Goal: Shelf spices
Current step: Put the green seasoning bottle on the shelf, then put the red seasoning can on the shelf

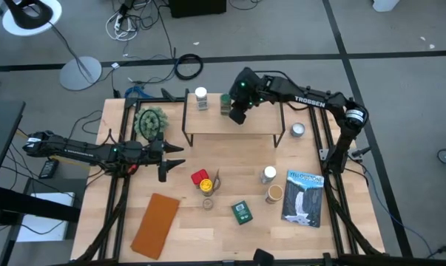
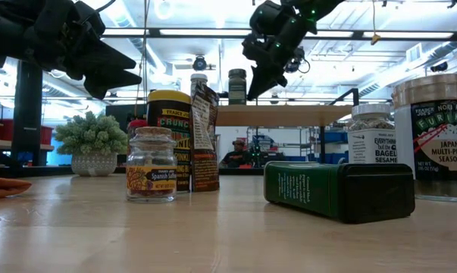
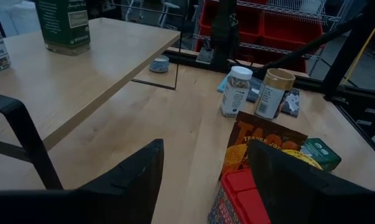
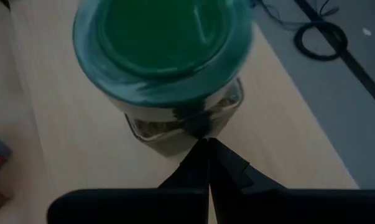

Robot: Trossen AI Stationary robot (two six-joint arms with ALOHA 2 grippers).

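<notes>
The shelf (image 1: 230, 122) stands at the table's far middle. A white-lidded jar (image 1: 201, 97) and a green-lidded jar (image 1: 225, 103) stand on its plank. My right gripper (image 1: 237, 114) is shut, just right of the green-lidded jar (image 4: 162, 43). My left gripper (image 1: 167, 155) is open and empty, left of the red box (image 1: 200, 176). A yellow-lidded jar (image 1: 207, 185) and an amber packet (image 1: 215, 179) stand by the box. A small jar (image 1: 208, 203), a green tin (image 1: 242, 212), a white-lidded jar (image 1: 269, 174) and a tan-lidded jar (image 1: 274, 193) rest on the table. My right gripper's shut fingertips (image 4: 207, 149) stand at the green-lidded jar's glass side (image 4: 175, 127), just under its lid, coming slanting down from the table's right. I cannot tell whether they touch it. The jar stands upright on the shelf plank.
A small round tin (image 1: 297, 130) sits on the table right of the shelf. A blue-and-white book (image 1: 304, 196) lies near right, a brown pad (image 1: 156, 224) near left, and a potted plant (image 1: 149, 122) stands left of the shelf. The shelf's right half is bare.
</notes>
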